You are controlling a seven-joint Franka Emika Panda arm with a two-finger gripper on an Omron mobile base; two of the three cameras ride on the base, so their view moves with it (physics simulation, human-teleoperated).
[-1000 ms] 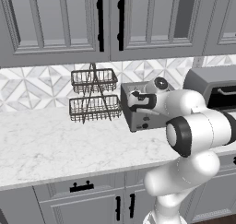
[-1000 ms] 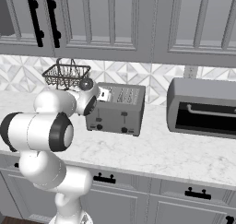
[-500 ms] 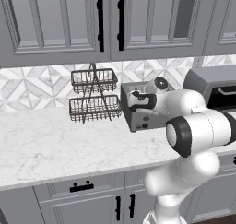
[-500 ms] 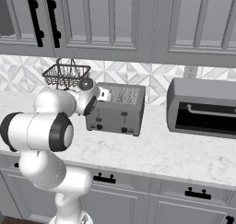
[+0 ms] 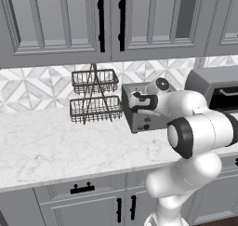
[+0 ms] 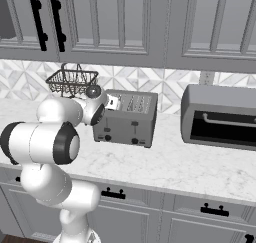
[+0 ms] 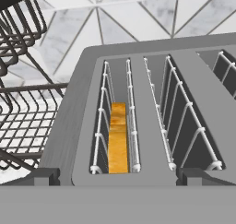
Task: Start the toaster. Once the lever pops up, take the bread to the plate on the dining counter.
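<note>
Bread [image 7: 118,140] sits low in the toaster's [image 7: 138,103] left slot, spread jaws poised directly above.

The toaster [image 7: 138,80] is matt grey with pale silvery wire guards in its slots and small dark knobs on its front face [image 6: 132,132]; the bread [image 7: 118,142] in its left slot is orange-yellow, darker orange at the top edge. Beside the toaster, the wire basket rack [image 5: 95,99] is dark brown-black, the worktop [image 5: 60,146] under it is white marble with faint grey veining, and the backsplash [image 5: 37,85] behind it carries a white-and-grey geometric diamond pattern. To the toaster's other side the microwave [image 6: 220,117] is grey with what appears to be a black door panel, and the cabinets [image 6: 130,22] above are mid-grey with black handles.
</note>
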